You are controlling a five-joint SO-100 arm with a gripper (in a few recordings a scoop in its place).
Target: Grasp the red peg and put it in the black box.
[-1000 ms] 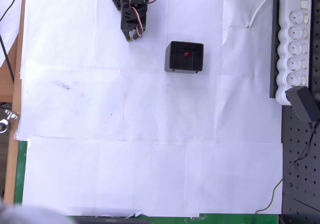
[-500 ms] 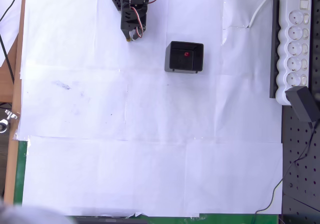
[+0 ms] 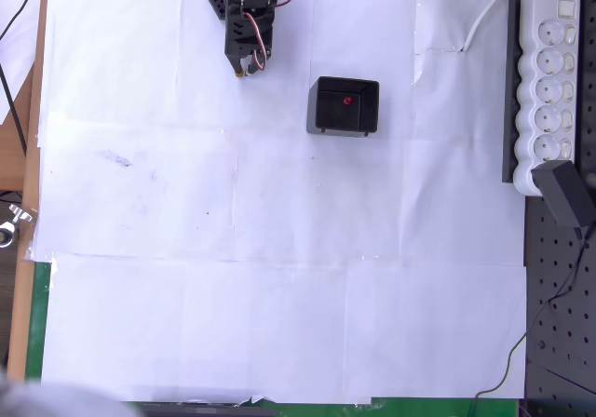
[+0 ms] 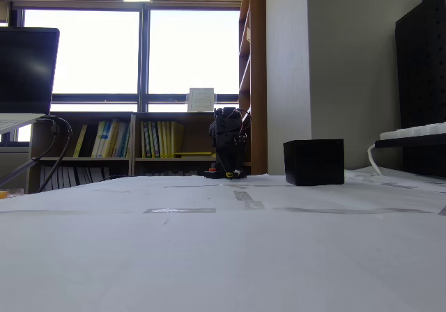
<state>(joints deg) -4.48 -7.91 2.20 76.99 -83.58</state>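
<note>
A small red peg point(image 3: 348, 100) lies inside the black box point(image 3: 321, 114) near the top middle of the white paper in the overhead view. The fixed view has the black box point(image 4: 313, 161) as a dark cube on the table, right of the arm. My black arm is folded at the paper's far edge, left of the box, and its gripper point(image 3: 244, 67) points down at the table with the fingers close together and nothing between them. In the fixed view the gripper point(image 4: 226, 173) is a dark shape low over the table.
A white power strip point(image 3: 548, 73) and a black rail point(image 3: 508, 91) run along the right edge, with a black adapter point(image 3: 564, 194) below them. A wooden table edge point(image 3: 26, 203) runs down the left. A faint smudge point(image 3: 116, 158) marks the paper.
</note>
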